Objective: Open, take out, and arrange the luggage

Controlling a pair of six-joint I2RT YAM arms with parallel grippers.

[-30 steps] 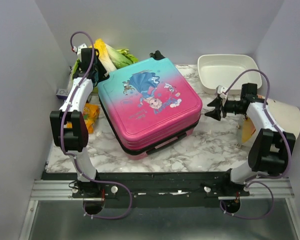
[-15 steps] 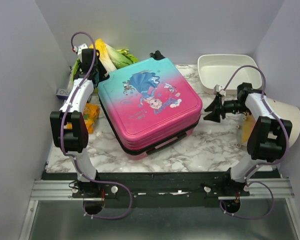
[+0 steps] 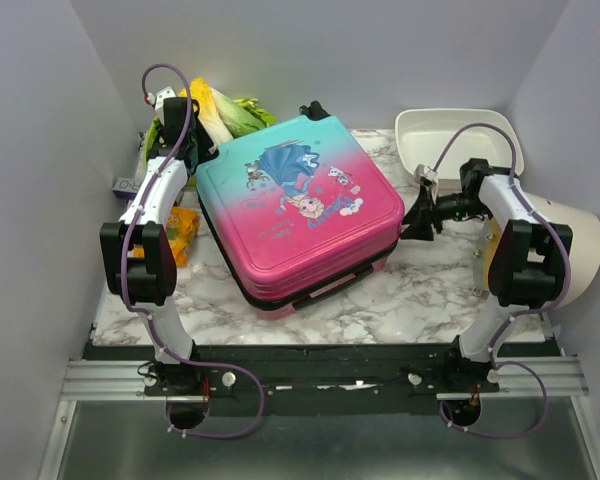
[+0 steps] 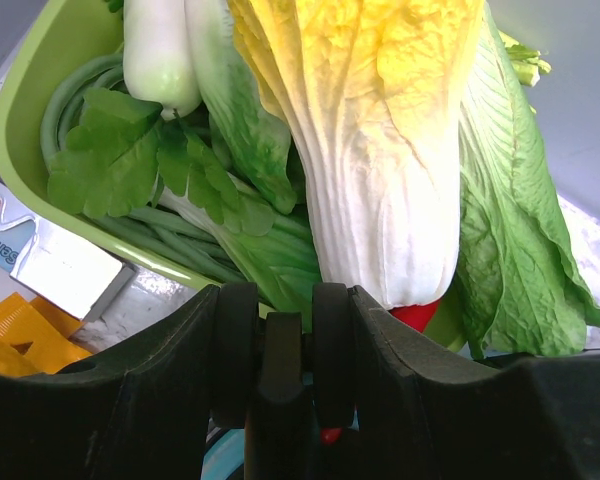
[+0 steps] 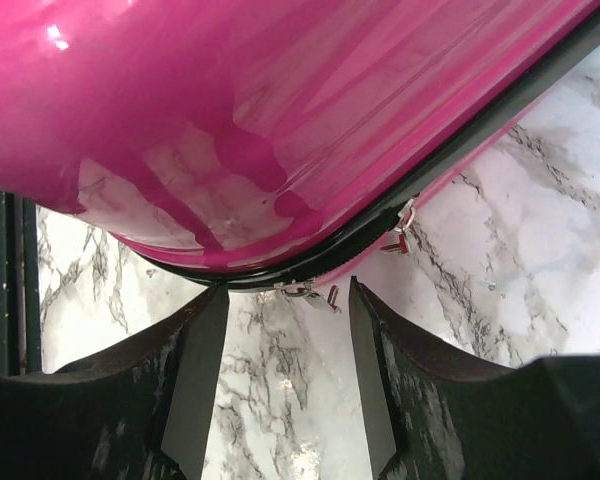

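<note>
Plain pale walls (image 3: pixel 380 60) enclose the work area on three sides. The table top (image 3: pixel 420 295) is white marble-patterned, with an aluminium rail (image 3: pixel 100 380) along its near edge.

There is one luggage (image 3: pixel 298 210), and on it two metal zipper pulls (image 5: pixel 305 292) can be counted. I count one white tray (image 3: pixel 455 140), one green basket (image 4: pixel 20 110), one cabbage (image 4: pixel 380 150) and one white radish (image 4: pixel 160 50). There are two arms (image 3: pixel 145 250), with one left hand (image 4: pixel 282 300) and one right hand (image 3: pixel 414 215).
</note>
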